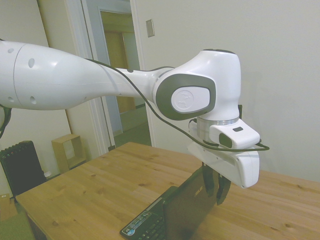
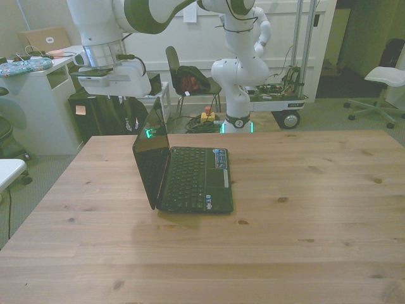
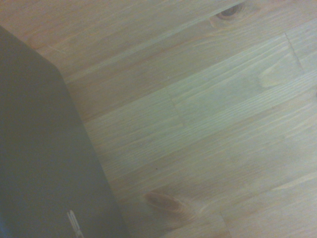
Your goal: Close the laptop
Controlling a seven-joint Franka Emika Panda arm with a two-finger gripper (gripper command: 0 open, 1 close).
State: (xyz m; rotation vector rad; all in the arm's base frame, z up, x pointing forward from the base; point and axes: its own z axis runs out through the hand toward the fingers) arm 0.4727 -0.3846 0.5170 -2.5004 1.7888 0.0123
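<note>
The black matte laptop (image 2: 186,174) sits open toward the front view's left half of the light wooden bench (image 2: 304,209), its keyboard base flat on the boards and its lid standing close to upright along the base's left edge in that view. To close it well, I judge the push should land high on the lid's outer face, near the top edge, and sweep toward the keyboard in an arc that follows the hinge, slowing near the end so the lid settles without slamming or dragging the base across the wood.

Behind the lid, the white robot hand (image 1: 216,187) hangs with its dark fingers pointing down, just beside the lid's top edge on its outer side; whether it touches the lid I cannot tell. The fingers appear slightly apart and hold nothing. Above it the wrist is vertical, and the white forearm runs roughly level from the side view's left. The wrist view shows the lid's dark back with its silver logo (image 3: 75,224) over bare boards.
</note>
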